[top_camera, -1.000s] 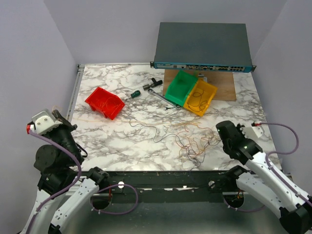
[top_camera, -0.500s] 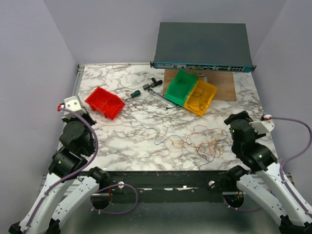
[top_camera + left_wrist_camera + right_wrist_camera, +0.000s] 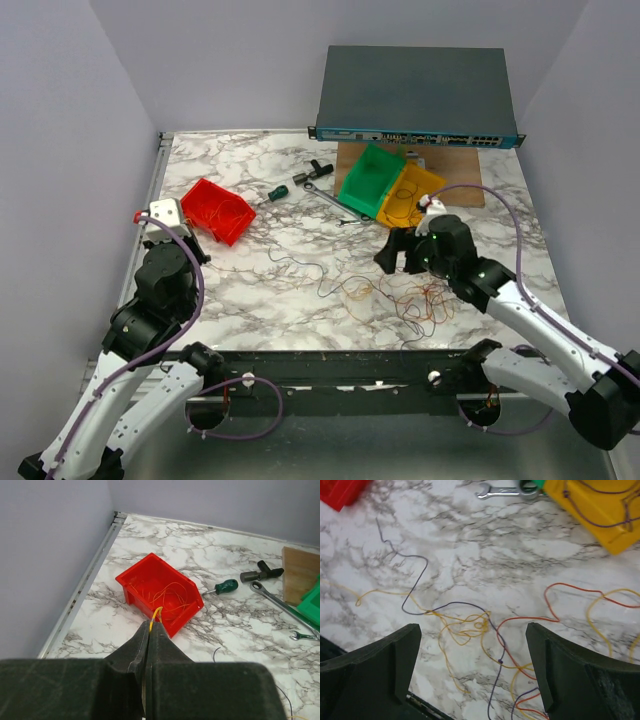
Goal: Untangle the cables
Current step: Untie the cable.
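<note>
The cables [image 3: 405, 298] lie in a loose tangle of thin yellow, red and dark purple wires near the table's front edge. My right gripper [image 3: 397, 258] hangs open just above them; in the right wrist view its fingers [image 3: 395, 660] straddle a yellow knot [image 3: 467, 625] crossed by a purple wire [image 3: 420, 580] and a red one [image 3: 560, 587]. My left gripper [image 3: 152, 626] is shut on a yellow cable [image 3: 156, 613] right in front of the red bin [image 3: 160, 597], which holds orange wires. From above, the left gripper [image 3: 180, 232] sits beside that red bin [image 3: 215, 210].
A green bin [image 3: 370, 180] and a yellow bin [image 3: 412, 200] holding purple wires stand on a wooden board [image 3: 460, 182] before a network switch [image 3: 415, 95]. A screwdriver [image 3: 276, 192], a wrench [image 3: 330, 200] and a black tool [image 3: 315, 168] lie mid-table.
My right gripper has opened and swung from the right front corner leftward over the tangle. My left arm has moved up to the red bin, still shut on the yellow cable.
</note>
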{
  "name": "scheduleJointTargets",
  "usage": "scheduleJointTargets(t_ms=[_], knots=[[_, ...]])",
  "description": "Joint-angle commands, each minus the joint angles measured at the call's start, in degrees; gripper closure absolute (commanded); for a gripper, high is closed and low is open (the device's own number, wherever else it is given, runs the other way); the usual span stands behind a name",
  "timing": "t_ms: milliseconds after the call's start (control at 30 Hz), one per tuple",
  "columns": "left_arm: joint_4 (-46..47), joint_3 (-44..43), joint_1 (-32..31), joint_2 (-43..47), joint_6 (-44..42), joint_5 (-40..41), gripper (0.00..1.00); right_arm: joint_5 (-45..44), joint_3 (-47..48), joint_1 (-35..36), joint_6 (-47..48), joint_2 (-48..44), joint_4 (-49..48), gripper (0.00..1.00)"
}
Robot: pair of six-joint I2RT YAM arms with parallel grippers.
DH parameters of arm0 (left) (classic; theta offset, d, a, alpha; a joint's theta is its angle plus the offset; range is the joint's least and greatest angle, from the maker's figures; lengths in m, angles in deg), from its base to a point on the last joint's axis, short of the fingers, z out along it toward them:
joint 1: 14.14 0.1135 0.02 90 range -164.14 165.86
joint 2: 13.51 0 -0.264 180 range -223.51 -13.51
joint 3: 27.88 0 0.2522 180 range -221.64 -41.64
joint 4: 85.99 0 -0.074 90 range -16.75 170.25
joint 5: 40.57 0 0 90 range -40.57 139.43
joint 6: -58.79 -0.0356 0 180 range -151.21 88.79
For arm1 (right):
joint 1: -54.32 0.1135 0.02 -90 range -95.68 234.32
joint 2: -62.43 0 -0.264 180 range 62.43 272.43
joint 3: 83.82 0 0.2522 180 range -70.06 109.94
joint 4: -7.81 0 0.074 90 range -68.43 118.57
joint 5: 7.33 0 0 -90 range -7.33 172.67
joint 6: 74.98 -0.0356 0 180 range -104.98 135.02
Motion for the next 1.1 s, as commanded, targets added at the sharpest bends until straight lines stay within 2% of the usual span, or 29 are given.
scheduleJointTargets(t_ms=[0,67,133,200,333,433,533,700,867,1033,1067], knots=[[-1.4,-0.3,0.4,-0.4,1.1,-0.7,1.00,7.7,3.2,4.8,5.2,5.7,-5.2,0.06],[-1.4,-0.9,0.5,-0.5,1.0,0.0,1.00,5.1,4.2,6.1,2.3,9.1,-6.2,0.06],[-1.0,-1.1,0.5,-0.3,0.7,0.2,1.00,4.7,4.9,7.0,-0.8,12.0,-7.6,0.00],[-0.3,-1.2,0.5,-0.1,0.2,0.5,1.00,4.6,5.1,9.3,-1.3,13.4,-9.5,0.00],[0.7,-0.9,0.5,0.7,-0.4,0.3,1.00,4.6,6.2,13.3,3.4,15.2,-9.7,0.00],[1.3,-0.5,0.5,1.3,-0.9,0.1,1.00,8.7,8.0,15.0,8.2,18.3,-9.5,0.00],[1.7,-0.3,0.6,1.5,-1.0,0.4,1.00,5.5,11.5,17.5,11.7,22.8,-8.0,0.00],[2.1,-0.6,0.6,2.1,-1.5,-0.2,1.00,2.6,13.5,17.7,14.5,28.2,-8.3,0.02],[2.9,-0.5,0.6,2.8,-2.6,0.3,1.00,9.7,11.6,17.7,17.6,30.8,-6.0,0.04],[3.9,-0.2,0.6,3.1,-2.9,0.2,1.00,8.3,7.9,17.7,15.1,28.6,-6.2,0.30],[4.0,-0.2,0.6,3.2,-3.2,0.3,1.00,7.8,7.5,17.7,14.8,27.7,-6.1,0.39]])
